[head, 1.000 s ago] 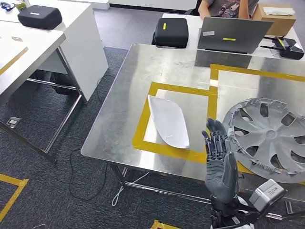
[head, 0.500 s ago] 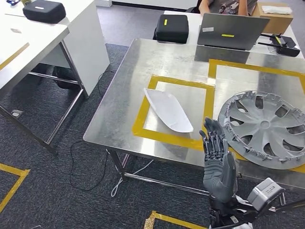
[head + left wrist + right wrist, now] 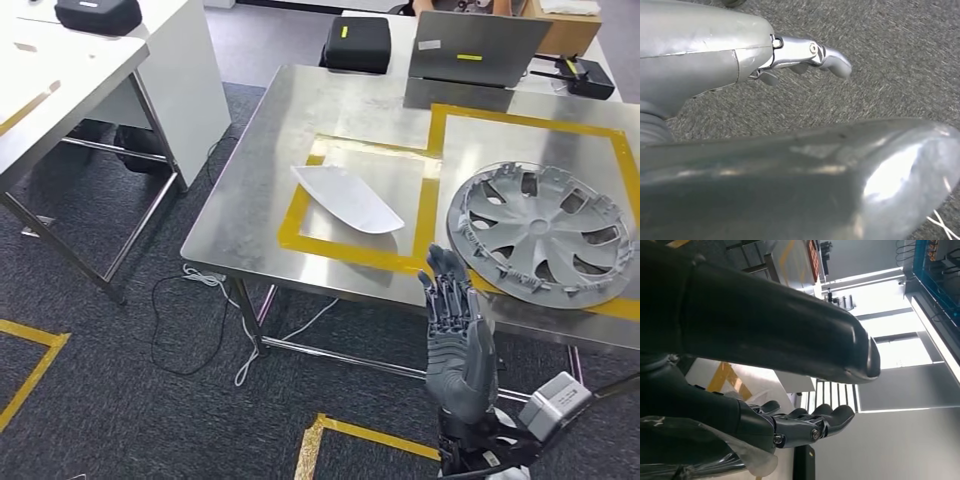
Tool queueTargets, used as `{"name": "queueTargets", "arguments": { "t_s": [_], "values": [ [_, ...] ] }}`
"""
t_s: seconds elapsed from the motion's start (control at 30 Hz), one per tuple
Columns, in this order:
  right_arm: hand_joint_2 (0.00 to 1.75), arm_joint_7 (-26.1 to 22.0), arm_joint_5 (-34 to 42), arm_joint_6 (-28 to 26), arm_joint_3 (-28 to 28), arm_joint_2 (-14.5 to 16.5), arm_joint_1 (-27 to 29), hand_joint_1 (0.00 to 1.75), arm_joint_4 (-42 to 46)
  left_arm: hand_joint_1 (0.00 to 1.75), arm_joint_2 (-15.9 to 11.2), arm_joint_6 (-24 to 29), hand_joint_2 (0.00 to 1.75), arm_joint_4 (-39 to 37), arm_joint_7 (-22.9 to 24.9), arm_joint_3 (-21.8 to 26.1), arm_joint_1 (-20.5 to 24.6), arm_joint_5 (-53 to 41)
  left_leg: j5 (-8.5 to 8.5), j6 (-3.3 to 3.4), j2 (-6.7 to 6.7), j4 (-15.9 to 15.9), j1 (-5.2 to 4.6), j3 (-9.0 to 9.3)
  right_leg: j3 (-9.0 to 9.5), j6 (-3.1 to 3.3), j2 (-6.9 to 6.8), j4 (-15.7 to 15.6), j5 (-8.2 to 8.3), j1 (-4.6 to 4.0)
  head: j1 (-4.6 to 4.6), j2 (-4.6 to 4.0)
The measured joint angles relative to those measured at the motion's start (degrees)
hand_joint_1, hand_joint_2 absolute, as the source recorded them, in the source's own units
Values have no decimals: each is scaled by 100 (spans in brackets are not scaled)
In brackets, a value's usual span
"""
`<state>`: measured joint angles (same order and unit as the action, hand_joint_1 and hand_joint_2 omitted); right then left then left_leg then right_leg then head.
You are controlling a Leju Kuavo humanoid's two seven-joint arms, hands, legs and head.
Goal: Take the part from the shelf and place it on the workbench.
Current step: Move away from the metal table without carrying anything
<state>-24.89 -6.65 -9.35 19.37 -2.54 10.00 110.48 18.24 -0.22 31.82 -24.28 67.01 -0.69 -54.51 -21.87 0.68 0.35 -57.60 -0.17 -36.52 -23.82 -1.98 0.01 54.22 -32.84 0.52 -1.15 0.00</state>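
Head view: my right robot hand (image 3: 455, 340) is raised in front of the near edge of the steel surface (image 3: 249, 200), fingers straight and spread, palm bare, grasping nothing. The white part (image 3: 346, 199) lies flat on the surface inside a yellow tape square (image 3: 355, 252), well apart from my hand. Just beside the square, to the right, a grey wheel cover (image 3: 542, 233) rests inside a second taped outline. At the far edge sit a laptop (image 3: 475, 49) and a black case (image 3: 358, 43). A white desk (image 3: 68, 80) stands off to the left, and cables (image 3: 204, 330) trail over the dark carpet under the surface.

Left wrist view: my left robot hand (image 3: 753, 55) hangs over grey carpet, a finger extended straight, nothing held as far as shown. A blurred silver body fills the lower frame.

Right wrist view: my right thumb (image 3: 791, 335) and fingers (image 3: 817, 422) are stretched out and apart, released. Yellow tape and the white part's edge (image 3: 753, 385) show beyond them, blurred.
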Motion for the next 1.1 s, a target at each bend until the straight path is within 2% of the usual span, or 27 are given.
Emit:
{"name": "queueTargets", "arguments": {
  "t_s": [0.03, 0.07, 0.1, 0.17, 0.2, 0.23, 0.27, 0.3, 0.33, 0.37, 0.43, 0.47, 0.53, 0.57, 0.6, 0.67, 0.7, 0.73, 0.77, 0.8, 0.83, 0.87, 0.93, 0.97, 1.03, 1.07, 1.1],
  "values": [
    [0, 5, -1, 0, 3, 0, -2, 0, -1, 0, -8, 0, 0, 0, 0, 4, -3, -1, -28, -34, -4, -26, 10, -27, -58, 44, -9, 14, 36, 3, 1, 0],
    [0, 12, -2, -1, 8, 0, -6, 0, -1, 0, -16, 0, 0, 0, -1, 9, -9, -1, -167, -68, -8, -119, 20, -63, -110, 96, -21, 20, 85, 8, 8, 0],
    [0, 19, -3, -2, 16, 0, -11, 0, -2, 0, -26, 0, 0, 0, -1, 15, -15, -1, -413, -100, -12, -319, 29, -119, -172, 145, -35, 19, 145, 16, 17, 0],
    [0, 31, -4, -6, 35, 0, -13, 0, -2, 0, -42, 0, 0, 0, -2, 21, -20, -1, -1024, -147, -14, -1008, 43, -253, -312, 194, -55, 31, 267, 7, 31, 0],
    [0, 34, -4, -8, 42, 0, -14, 0, -2, 0, -49, -1, 0, 0, -2, 22, -21, -1, -1208, -160, -14, -1363, 47, -295, -377, 198, -62, 43, 329, 1, 33, 0],
    [0, 37, -4, -9, 47, 0, -15, 0, -2, 0, -53, -1, 0, 0, -2, 22, -20, 0, -1237, -163, -14, -1599, 49, -278, -457, 196, -68, 65, 390, -3, 32, 0],
    [0, 40, -4, -9, 49, 0, -16, 0, -2, 0, -56, -1, 0, 0, -3, 22, -20, 0, -1142, -159, -14, -1660, 50, -192, -539, 190, -71, 94, 446, -5, 32, 1],
    [0, 42, -4, -10, 50, 0, -18, 0, -2, 0, -57, -1, 0, 0, -4, 23, -19, 0, -980, -146, -15, -1520, 50, -18, -622, 183, -72, 129, 496, -6, 32, 1],
    [0, 43, -4, -11, 51, 0, -21, 0, -2, 0, -60, 0, 0, 0, -5, 25, -18, 0, -827, -125, -19, -1195, 50, 245, -713, 170, -71, 170, 540, -6, 33, 1],
    [0, 42, -4, -13, 51, 0, -26, 0, -1, 0, -63, -1, 0, 0, -8, 25, -14, 0, -771, -98, -28, -771, 43, 538, -788, 152, -67, 212, 574, -13, 34, 1],
    [0, 40, -5, -15, 52, 0, -44, 0, 0, 0, -69, -1, 0, 0, -14, 25, -4, -1, -826, -41, -45, -82, 27, 955, -896, 99, -67, 270, 649, -26, 32, 0],
    [0, 39, -5, -16, 53, 0, -54, 0, 1, 0, -71, -1, 0, 0, -18, 24, 1, -1, -878, -19, -49, 68, 15, 1013, -937, 67, -70, 282, 695, -31, 29, 0],
    [0, 40, -4, -23, 56, 0, -64, 0, 0, 0, -69, -1, 0, -1, -24, 25, 1, -1, -835, 48, -33, 136, 23, 934, -1003, -1, -64, 296, 744, -29, 29, 0],
    [0, 40, -4, -27, 57, 0, -65, 0, -1, 0, -70, -1, 0, -1, -24, 26, 0, -1, -783, 99, -18, 152, 32, 872, -1055, -30, -52, 360, 645, -27, 19, 0],
    [0, 42, -4, -31, 58, 0, -63, 0, -1, 0, -74, -1, 0, -2, -24, 28, -1, -1, -715, 152, -1, 167, 40, 797, -1131, -51, -39, 516, 440, -24, 8, 0],
    [0, 44, -5, -35, 62, 0, -62, 0, -2, 0, -85, 0, 0, -2, -26, 32, 4, -2, -579, 217, 19, 168, 31, 633, -1321, -78, -21, 1116, -138, -11, -12, 0],
    [0, 46, -6, -39, 63, 0, -59, 0, -2, 0, -88, -1, 0, -2, -27, 34, 5, -3, -505, 226, 22, 163, 20, 542, -1396, -88, -20, 1474, -339, -6, -13, 0],
    [0, 47, -5, -46, 62, 0, -58, 0, -2, 0, -89, -1, 0, -2, -30, 34, 5, -5, -428, 227, 24, 155, 9, 443, -1410, -94, -20, 1749, -394, -5, -14, 0],
    [0, 48, -5, -56, 61, 0, -57, 0, -2, 0, -89, -1, 0, -2, -32, 34, 5, -7, -352, 223, 27, 142, 1, 336, -1351, -94, -20, 1877, -310, -4, -16, 0],
    [0, 48, -5, -66, 60, 0, -57, 0, -2, 0, -89, -2, 0, -2, -34, 35, 5, -7, -282, 213, 28, 124, -4, 232, -1194, -88, -20, 1803, -127, -4, -16, 0],
    [0, 48, -5, -73, 59, 0, -59, 0, -1, 0, -89, -1, 0, -2, -37, 36, 7, -7, -216, 200, 29, 102, -8, 144, -940, -75, -20, 1539, 58, -5, -17, 0],
    [0, 48, -5, -78, 60, 0, -65, 0, 1, 0, -87, -1, 0, -2, -39, 37, 10, -7, -160, 183, 28, 77, -15, 71, -598, -54, -21, 1119, 144, -9, -18, 0],
    [0, 48, -7, -82, 62, 0, -82, 0, 11, 0, -84, 0, 0, -2, -42, 39, 15, -8, -50, 136, 26, 29, -28, -13, 6, -7, -21, 259, 53, -25, -18, 0],
    [0, 48, -8, -86, 62, 0, -85, 0, 15, 0, -82, 0, 0, -2, -42, 42, 15, -9, 8, 105, 28, 20, -26, -39, 152, 15, -17, 10, -24, -38, -17, 1],
    [0, 47, -8, -94, 60, 0, -83, 0, 16, 0, -85, 0, 0, -2, -42, 52, 9, -9, 107, 33, 27, 26, -6, -69, 117, 70, -20, -89, -1, -48, -16, 1],
    [0, 47, -8, -95, 60, 0, -81, 0, 16, 0, -90, 1, 0, -2, -42, 59, 5, -9, 35, -6, 21, -10, 6, -95, 63, 107, -28, -87, 62, -43, -12, 1],
    [0, 47, -8, -95, 60, 0, -82, 0, 16, 0, -93, 2, 0, -2, -42, 66, -2, -9, -155, -42, 14, -134, 16, -133, -1, 148, -39, -90, 133, -33, 2, 0]
  ]
}}
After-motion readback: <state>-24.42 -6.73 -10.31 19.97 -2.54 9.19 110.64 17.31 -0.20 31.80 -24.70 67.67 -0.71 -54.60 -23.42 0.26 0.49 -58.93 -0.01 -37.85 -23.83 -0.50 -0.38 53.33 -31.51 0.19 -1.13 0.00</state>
